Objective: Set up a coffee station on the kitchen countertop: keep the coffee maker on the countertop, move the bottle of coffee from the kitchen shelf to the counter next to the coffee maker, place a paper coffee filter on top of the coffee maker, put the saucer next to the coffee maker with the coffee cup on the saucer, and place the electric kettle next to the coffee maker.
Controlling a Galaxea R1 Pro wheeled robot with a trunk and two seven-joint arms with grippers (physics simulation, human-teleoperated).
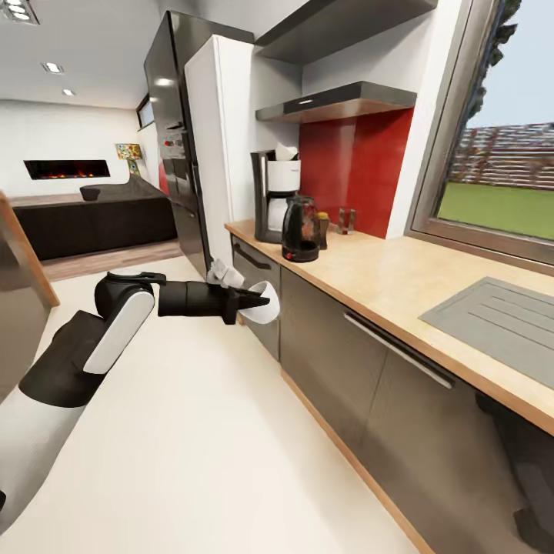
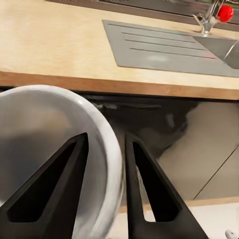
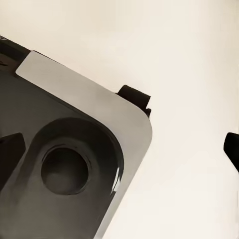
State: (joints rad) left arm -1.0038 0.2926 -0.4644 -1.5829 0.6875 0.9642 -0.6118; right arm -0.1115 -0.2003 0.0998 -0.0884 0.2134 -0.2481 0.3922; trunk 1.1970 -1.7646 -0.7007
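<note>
- My left gripper [image 1: 248, 302] is closed on the saucer [image 1: 264, 296]. In the left wrist view the plate's rim [image 2: 107, 164] sits between the two black fingers [image 2: 142, 194], pinched at its edge.
- The saucer is a small round white plate. It looks smooth and a bit shiny, and it stands on its edge in my grip, not flat.
- It hangs in the air in front of the dark cabinet fronts, below the edge of the kitchen countertop [image 1: 369, 273] and not yet over it.
- Far along the counter stands the coffee maker [image 1: 275, 196], tall and black with a white top. The electric kettle [image 1: 300, 229] is right in front of it, and the bottle of coffee [image 1: 323, 229] with its yellow cap is just beside the kettle.
- I think the plate could slip out, because I only hold a thin rim.
- It could also bump the counter's edge if I go forward before I lift.
- There is little room by the kettle, so I might knock it.
- I cannot tell if my right gripper is open or closed.
</note>
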